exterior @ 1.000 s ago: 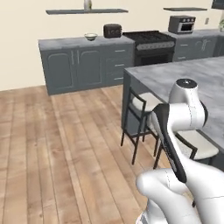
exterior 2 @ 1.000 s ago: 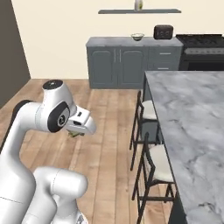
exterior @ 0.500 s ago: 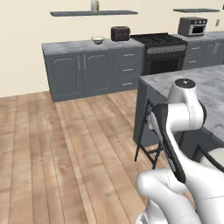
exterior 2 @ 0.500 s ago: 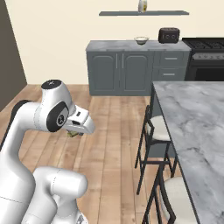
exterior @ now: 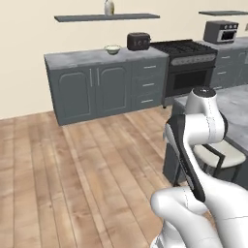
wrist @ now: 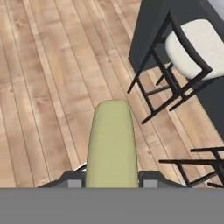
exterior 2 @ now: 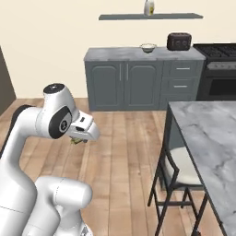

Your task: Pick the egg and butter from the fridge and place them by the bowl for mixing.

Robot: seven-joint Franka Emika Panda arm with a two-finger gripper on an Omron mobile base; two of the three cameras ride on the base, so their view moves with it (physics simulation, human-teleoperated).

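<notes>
A pale yellow stick of butter [wrist: 110, 144] sits between my gripper's [wrist: 111, 180] fingers, which are shut on it over the wooden floor. From the right base view the gripper [exterior 2: 79, 138] hangs in front of the arm, with a bit of the butter [exterior 2: 75, 141] showing beneath it. The cream-white bowl [exterior: 112, 49] stands on the grey counter [exterior: 77, 59] at the back wall, left of the toaster; it is seen again as the bowl [exterior 2: 148, 47]. A dark edge of the fridge [exterior 2: 5, 83] shows at the far left. The egg is out of view.
A marble-topped island [exterior 2: 209, 138] with black stools [exterior 2: 177, 170] stands to my right; a stool [wrist: 192, 46] lies close ahead of the hand. Toaster [exterior: 138, 41], stove [exterior: 186, 53] and microwave [exterior: 220, 31] line the back wall. Open wooden floor [exterior: 72, 160] lies before the counter.
The whole scene has shifted in both base views: the base has driven, and the counter with the bowl is nearer and more central. The grip on the butter is unchanged.
</notes>
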